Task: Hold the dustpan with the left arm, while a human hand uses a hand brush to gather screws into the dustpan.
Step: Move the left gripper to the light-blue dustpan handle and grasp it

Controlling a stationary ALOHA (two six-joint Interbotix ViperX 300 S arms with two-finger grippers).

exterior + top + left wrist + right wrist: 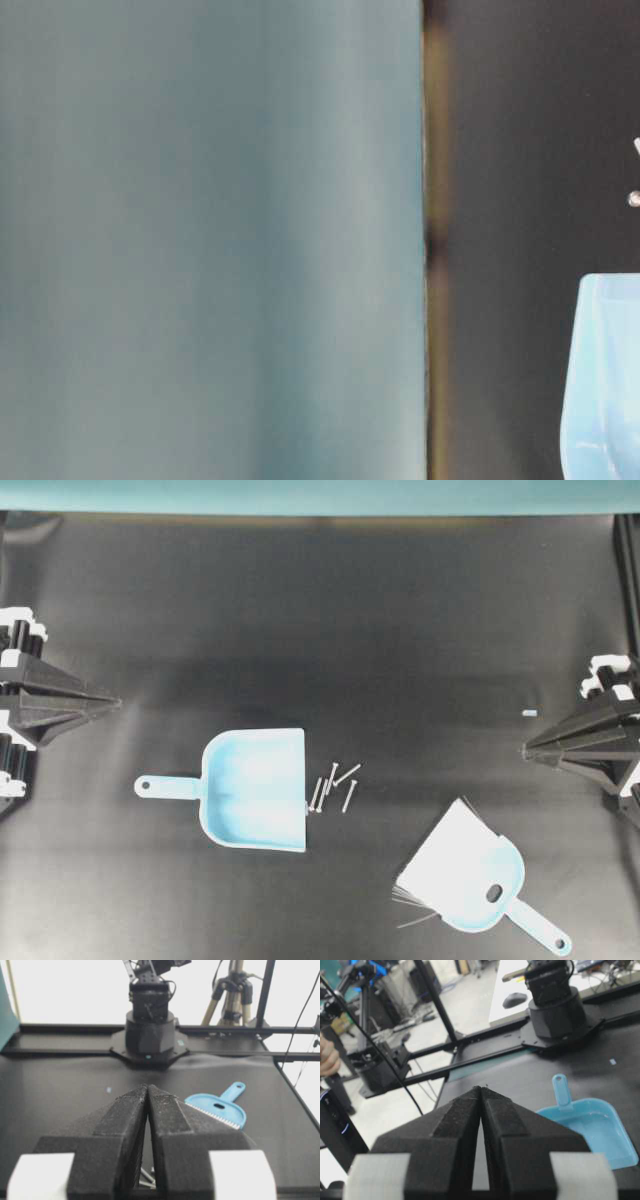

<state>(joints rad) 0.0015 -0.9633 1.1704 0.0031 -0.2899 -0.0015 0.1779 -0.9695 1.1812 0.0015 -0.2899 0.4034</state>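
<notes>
Nothing underway yet — the left gripper (112, 702) sits pinched closed and empty at the table's edge, well apart from the dustpan (255, 788). The screws (332, 785) lie loose just off its wide edge, the hand brush (470, 878) idle — right gripper (530, 748) closed too.

Open mat round dustpan (255, 790) handle; screws (332, 785) crowd its wide edge, brush (470, 878) well apart.
</notes>
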